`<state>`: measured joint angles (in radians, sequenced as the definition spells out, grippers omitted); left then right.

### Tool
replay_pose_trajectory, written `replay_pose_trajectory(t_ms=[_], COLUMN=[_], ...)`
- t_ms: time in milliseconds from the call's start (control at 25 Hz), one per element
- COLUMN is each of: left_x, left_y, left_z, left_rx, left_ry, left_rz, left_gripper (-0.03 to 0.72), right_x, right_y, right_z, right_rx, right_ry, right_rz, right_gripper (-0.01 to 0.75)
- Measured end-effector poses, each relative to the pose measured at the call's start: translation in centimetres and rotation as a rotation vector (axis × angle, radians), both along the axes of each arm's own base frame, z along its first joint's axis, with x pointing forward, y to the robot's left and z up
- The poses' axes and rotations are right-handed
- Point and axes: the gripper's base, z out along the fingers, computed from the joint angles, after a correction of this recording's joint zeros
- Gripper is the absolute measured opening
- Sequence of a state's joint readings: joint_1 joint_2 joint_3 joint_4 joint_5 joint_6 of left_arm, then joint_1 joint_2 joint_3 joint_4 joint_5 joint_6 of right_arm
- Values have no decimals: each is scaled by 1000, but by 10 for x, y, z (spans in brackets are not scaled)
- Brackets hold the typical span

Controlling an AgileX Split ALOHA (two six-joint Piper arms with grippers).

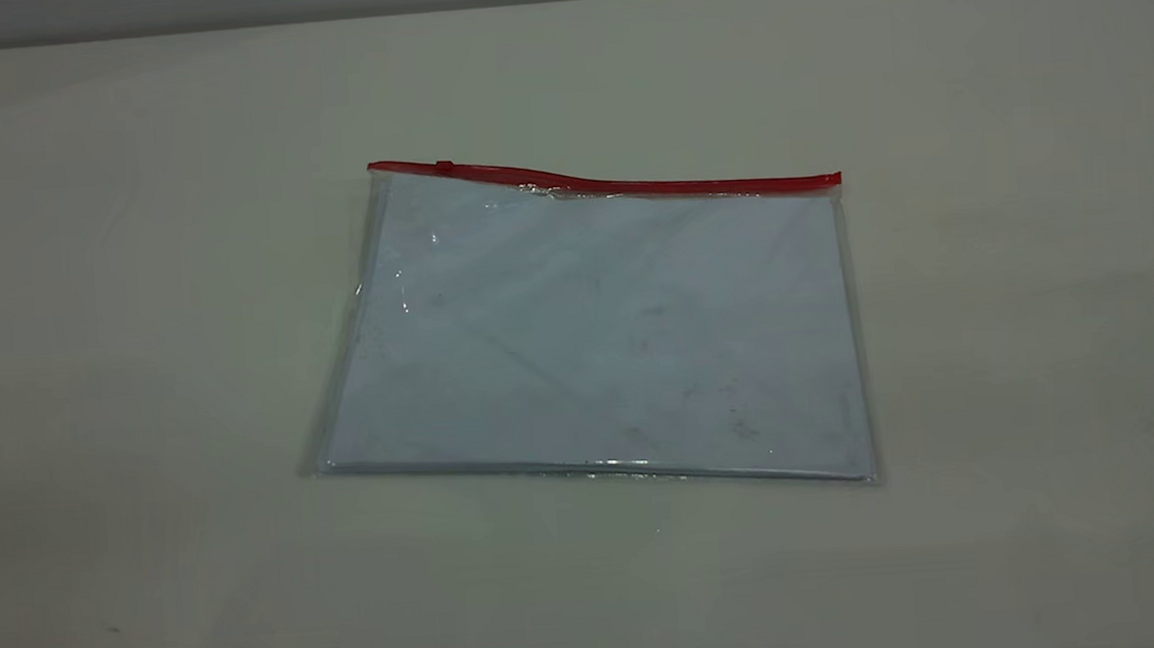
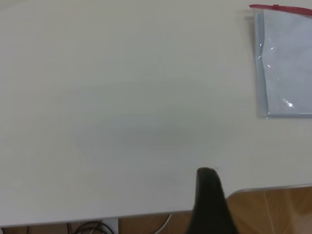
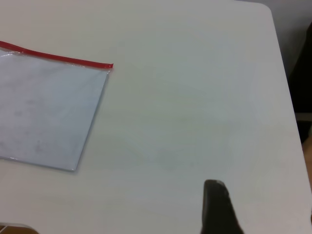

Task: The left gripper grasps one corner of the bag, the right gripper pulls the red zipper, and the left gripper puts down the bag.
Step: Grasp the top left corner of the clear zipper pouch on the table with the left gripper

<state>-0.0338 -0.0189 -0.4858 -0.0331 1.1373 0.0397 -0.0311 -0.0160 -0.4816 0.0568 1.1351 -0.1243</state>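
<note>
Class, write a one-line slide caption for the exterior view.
Clear bag flat on the table, red zipper along its far edge, slider near the left end; no end effector visible.

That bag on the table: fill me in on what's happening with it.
Nothing is handling it yet. The bag lies flat on the white table, its red zipper along the far edge with the slider near the left end. Neither arm shows in the exterior view. Each wrist view shows only one dark finger tip, left claw and right claw, well away from the bag.
</note>
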Motion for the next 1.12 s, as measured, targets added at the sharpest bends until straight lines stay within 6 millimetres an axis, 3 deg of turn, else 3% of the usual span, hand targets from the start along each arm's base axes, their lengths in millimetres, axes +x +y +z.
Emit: replay_pose_trajectory(t_ms=[440, 600, 720, 840, 1120], left_x=[0, 12, 36, 72, 168], left_y=[0, 0, -1, -3, -9], left_z=[1, 20, 42, 57, 52], left_rx=[-9, -53, -62, -61, -101], left_ry=[2, 6, 43, 123, 311], left_rz=[7, 43, 54, 58, 70], left_gripper=[590, 590, 590, 590, 590], right_x=[0, 0, 6, 26, 91], right_y=[1, 5, 8, 8, 8], right_z=[0, 5, 17, 33, 50], right_rx=[15, 55, 82, 96, 151], right_ry=[-2, -25, 4, 85, 201], right_rz=[10, 36, 51, 51, 42], right_gripper=[483, 483, 483, 483, 483])
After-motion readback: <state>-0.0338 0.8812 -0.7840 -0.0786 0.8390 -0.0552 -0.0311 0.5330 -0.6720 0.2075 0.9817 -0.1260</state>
